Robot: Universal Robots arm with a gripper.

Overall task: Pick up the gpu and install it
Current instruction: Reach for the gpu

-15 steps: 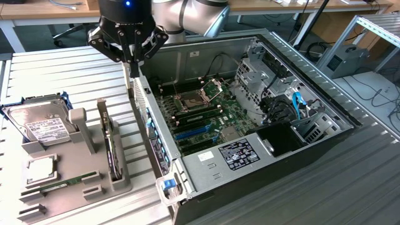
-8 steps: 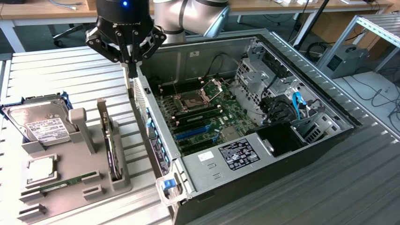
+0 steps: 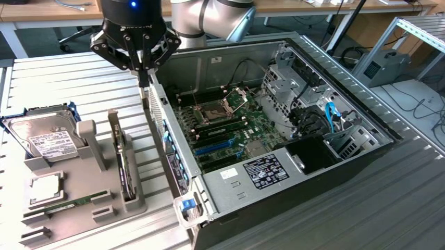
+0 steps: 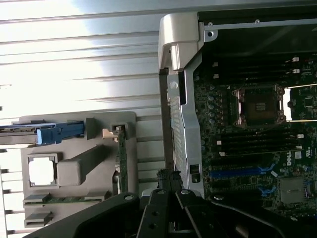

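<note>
Pincer [image 3: 144, 82] closed, fingertips together with nothing gripped, poised over the near side wall of the open computer case [image 3: 208, 62]. The gpu [image 3: 124, 166] stands on edge in the grey holder [image 3: 83, 182], just beside the case on the exterior view's left.

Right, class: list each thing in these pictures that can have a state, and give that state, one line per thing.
pincer: shut, nothing visibly held.
gpu: standing on edge in the grey tray, not installed.
computer case: side open, motherboard exposed.
hard drive: resting in the tray, label facing sideways.
RAM stick: lying in a tray slot.
</note>
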